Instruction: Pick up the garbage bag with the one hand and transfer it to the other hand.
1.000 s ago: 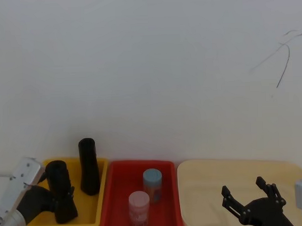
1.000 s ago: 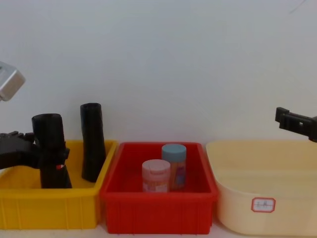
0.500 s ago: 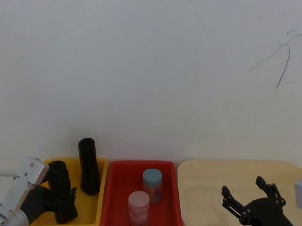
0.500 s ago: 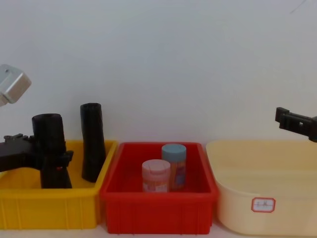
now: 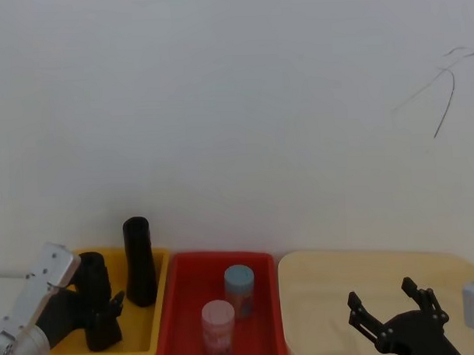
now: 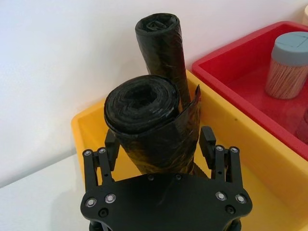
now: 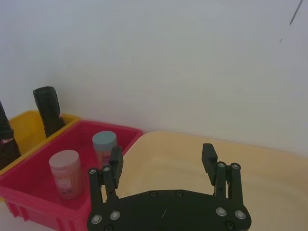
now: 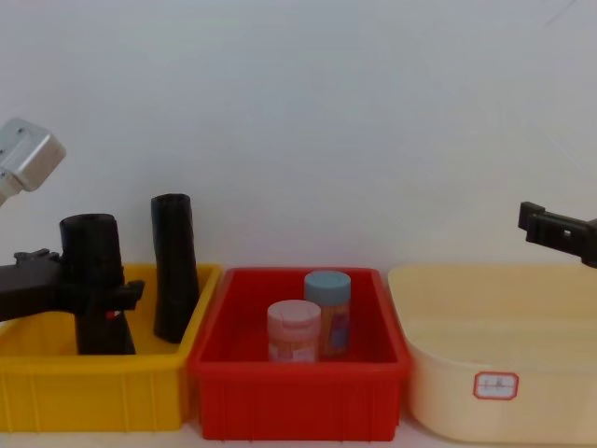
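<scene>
Left gripper [image 6: 160, 142] comes in from 9 o'clock of the garbage bag [image 6: 144, 120], fingers spread wide, released, one on each side of the roll at about mid-height. Fingers sit just beside the bag's wall; can't tell if they touch. Nothing is clamped. Bag stands on the floor of the yellow bin [image 8: 93, 392], toward its near-left part. Long axis is close to vertical, with the top leaning slightly toward 11 o'clock in the chest view. The open core end points up, a loose flap of film sticks out on one side, and a small red label spot sits low on the roll. Right gripper [image 7: 162, 161] hangs over the beige tub [image 8: 504, 373], fingers apart, holding nothing, well apart from the bag. Plain black roll [image 6: 159, 43] stands in the same yellow bin at about 1 o'clock of the bag, farther back and just beside it, also upright. Red bin [image 8: 298, 397] is at 3 o'clock of the yellow bin, touching it. It holds a pink-lidded jar [image 8: 294, 331], with a blue-lidded jar [image 8: 328, 308] at its 1 o'clock. The tub is at 3 o'clock of the red bin.
</scene>
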You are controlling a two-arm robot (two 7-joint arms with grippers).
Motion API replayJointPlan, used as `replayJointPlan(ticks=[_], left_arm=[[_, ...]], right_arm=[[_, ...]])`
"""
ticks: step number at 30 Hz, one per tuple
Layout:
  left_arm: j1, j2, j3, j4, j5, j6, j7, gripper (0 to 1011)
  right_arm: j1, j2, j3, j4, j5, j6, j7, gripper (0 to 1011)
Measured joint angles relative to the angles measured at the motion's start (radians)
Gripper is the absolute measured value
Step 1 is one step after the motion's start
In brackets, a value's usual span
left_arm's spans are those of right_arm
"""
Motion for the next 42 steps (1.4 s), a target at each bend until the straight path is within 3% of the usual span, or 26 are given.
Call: replayJointPlan(ticks=[7,22,34,42], left_arm=[[-0.005,-0.005,0.0,0.003,0.002,0.002,-0.002,954],[-0.011,-0.012,0.0,0.006,0.004,0.005,-0.004,550],[0.003,-0.004,-0.005,-0.019,0.006,0.005,-0.008,461],[0.047,0.022,-0.036,-0.129,-0.01,0.024,-0.01,454]], right_arm=[[0.0,0.0,0.0,0.0,0.0,0.0,0.0,1000],[0.0,0.0,0.0,0.0,0.0,0.0,0.0,1000],[0.0,0.0,0.0,0.0,0.0,0.0,0.0,1000],[0.0,0.0,0.0,0.0,0.0,0.0,0.0,1000]])
